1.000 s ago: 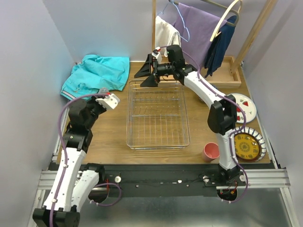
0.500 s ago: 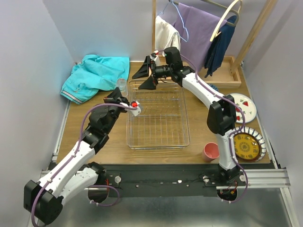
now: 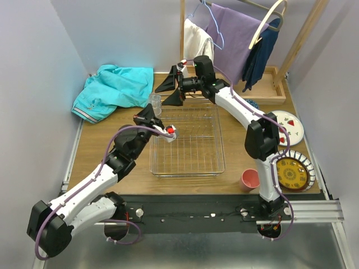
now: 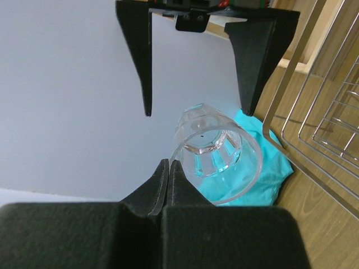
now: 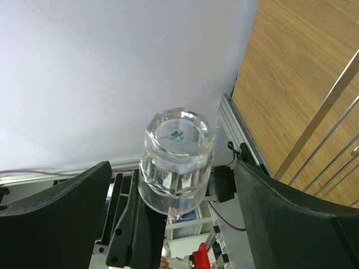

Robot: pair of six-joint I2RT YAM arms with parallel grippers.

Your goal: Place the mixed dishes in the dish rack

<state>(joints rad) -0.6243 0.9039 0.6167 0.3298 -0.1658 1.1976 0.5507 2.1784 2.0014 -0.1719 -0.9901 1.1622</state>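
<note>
By dish rack (image 3: 217, 140), left end effector (image 3: 152, 111) pinching small clear glass (image 3: 155, 103), moved nearer wide-open right end effector (image 3: 162, 96).

One rack (image 3: 193, 143), one glass (image 3: 155, 103), one pink cup (image 3: 249, 179). Two plates: white plate (image 3: 293, 126), yellow plate (image 3: 291, 172). One turquoise cloth (image 3: 115, 89). One wooden stand (image 3: 303, 38) with three hung garments: white garment (image 3: 196, 39), purple garment (image 3: 235, 33), navy garment (image 3: 261, 53)

Off the bench: small clear faceted glass (image 3: 155, 102), rim pinched in left claw (image 4: 168, 165), above the far-left corner of the shiny silver wire dish rack (image 3: 190, 147). Pink cup (image 3: 250, 180) upright just beyond the rack's near-right corner. Yellow striped-rim plate (image 3: 293, 172) and white red-fruit plate (image 3: 291, 124) lie far right.
</note>
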